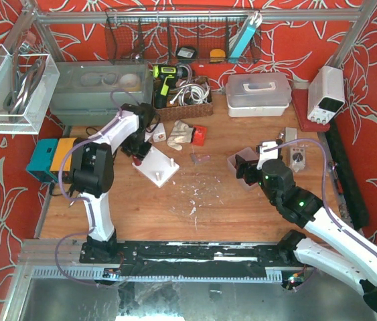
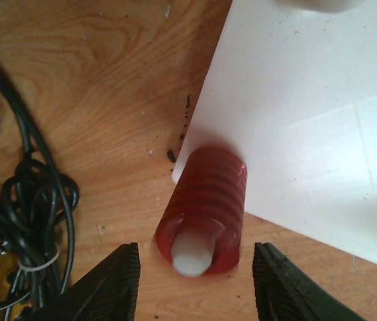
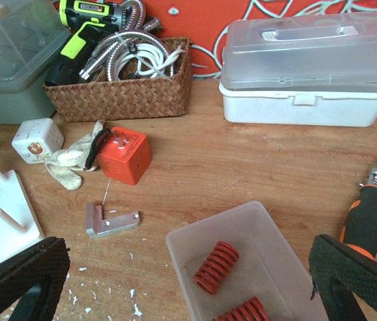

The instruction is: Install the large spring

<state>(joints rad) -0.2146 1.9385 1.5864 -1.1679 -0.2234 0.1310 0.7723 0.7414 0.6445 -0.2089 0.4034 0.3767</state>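
Note:
A large red spring (image 2: 205, 210) sits over a white peg (image 2: 191, 257) at the corner of the white base board (image 2: 309, 120). My left gripper (image 2: 197, 267) is open, with one finger on each side of the spring and not touching it. In the top view the left gripper (image 1: 138, 157) is at the board's (image 1: 161, 170) left corner and partly hides the spring. My right gripper (image 3: 188, 267) is open and empty above a clear bin (image 3: 195, 244) that holds two smaller red springs (image 3: 216, 266).
Black cables (image 2: 27, 200) lie left of the board. An orange cube (image 3: 122, 155), a metal L bracket (image 3: 111, 222), a white cube (image 3: 37, 140) and a glove (image 3: 74, 160) lie mid-table. A wicker basket (image 3: 124, 87), a white toolbox (image 3: 309, 73) and a screwdriver (image 3: 363, 221) are nearby.

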